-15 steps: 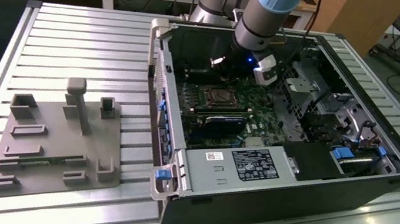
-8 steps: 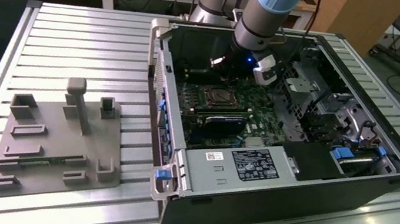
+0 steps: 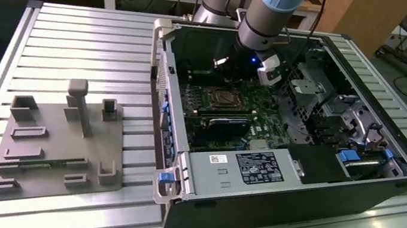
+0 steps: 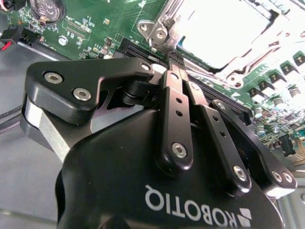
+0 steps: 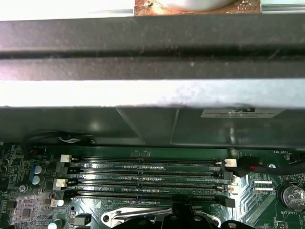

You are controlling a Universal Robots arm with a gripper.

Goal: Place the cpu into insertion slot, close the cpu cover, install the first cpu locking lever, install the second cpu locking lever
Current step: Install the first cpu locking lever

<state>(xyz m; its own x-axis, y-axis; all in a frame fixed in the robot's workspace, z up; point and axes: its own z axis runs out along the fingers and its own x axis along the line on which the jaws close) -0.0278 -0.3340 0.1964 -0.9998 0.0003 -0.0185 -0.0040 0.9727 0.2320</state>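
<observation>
The insertion slot [image 3: 219, 97] lies on the green board inside the open computer case. In the second wrist view the cpu cover [image 4: 159, 26], a silvery frame, lies down over it, and the cpu [image 4: 224, 28] shows as a bright metal square in its window. My gripper [image 4: 171, 56] is shut with the two black fingers pressed together. Its tips are at the corner of the cover's frame, and nothing shows between them. In the exterior view the gripper [image 3: 239, 66] hangs just behind the slot. Glare hides how the locking levers stand.
Long memory slots [image 5: 143, 179] run beside the socket, with the case wall [image 5: 152, 95] close behind them. A grey labelled box lies along the case's near side. A grey fixture block [image 3: 62, 141] sits on the ribbed table at the exterior view's left.
</observation>
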